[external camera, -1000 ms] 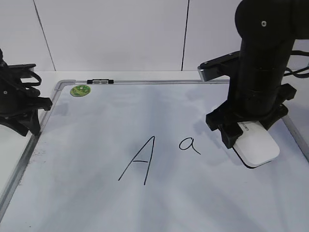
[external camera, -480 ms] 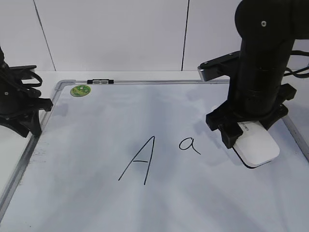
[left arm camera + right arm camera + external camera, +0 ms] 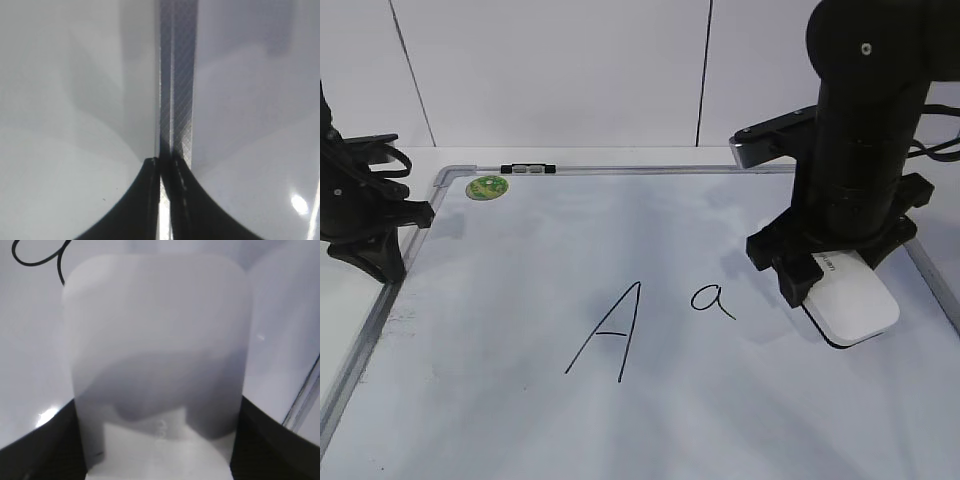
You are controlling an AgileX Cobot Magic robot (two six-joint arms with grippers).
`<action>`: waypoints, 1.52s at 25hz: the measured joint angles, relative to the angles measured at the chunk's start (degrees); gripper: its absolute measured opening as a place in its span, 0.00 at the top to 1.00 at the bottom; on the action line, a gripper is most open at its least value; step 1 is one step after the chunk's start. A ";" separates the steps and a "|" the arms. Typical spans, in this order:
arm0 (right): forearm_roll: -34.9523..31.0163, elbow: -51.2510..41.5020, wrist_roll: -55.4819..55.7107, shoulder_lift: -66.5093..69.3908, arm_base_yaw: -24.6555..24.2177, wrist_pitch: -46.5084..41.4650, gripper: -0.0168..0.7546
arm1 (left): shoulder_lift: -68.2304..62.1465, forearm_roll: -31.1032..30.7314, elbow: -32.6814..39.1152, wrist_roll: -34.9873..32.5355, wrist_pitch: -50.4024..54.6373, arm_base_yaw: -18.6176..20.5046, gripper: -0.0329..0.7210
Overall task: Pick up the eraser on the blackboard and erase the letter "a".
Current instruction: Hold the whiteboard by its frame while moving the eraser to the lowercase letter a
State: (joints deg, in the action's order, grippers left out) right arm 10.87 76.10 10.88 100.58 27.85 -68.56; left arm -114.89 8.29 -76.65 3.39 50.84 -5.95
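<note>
Right claw (image 3: 832, 272) straddles the eraser (image 3: 850, 305) near the blackboard's (image 3: 520, 420) right edge, fingers spread either side, unclamped; left claw (image 3: 165, 170) pinched closed, empty.

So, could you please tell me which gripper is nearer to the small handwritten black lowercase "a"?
Right. The right gripper straddles the flat white plastic eraser just right of the lowercase "a". The left gripper sits at the whiteboard's left frame, well beyond the capital "A".
</note>
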 joint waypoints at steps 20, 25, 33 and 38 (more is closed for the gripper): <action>-4.58 11.93 -2.17 12.03 0.00 -0.85 0.25 | 0.00 0.00 0.00 0.00 0.19 0.00 0.94; -5.93 14.35 -3.00 15.90 0.00 -0.94 0.25 | 0.00 0.00 0.00 0.00 0.19 0.00 0.94; -6.61 14.57 -3.27 18.61 2.60 -0.98 0.25 | 0.00 0.12 0.00 0.00 0.19 0.00 0.94; -6.51 14.57 -3.39 19.41 2.68 -0.98 0.25 | 0.00 0.12 0.00 0.00 0.19 0.00 0.94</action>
State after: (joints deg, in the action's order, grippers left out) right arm 4.37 90.67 7.49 120.00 30.52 -69.54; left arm -114.89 8.41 -76.65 3.39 51.03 -5.95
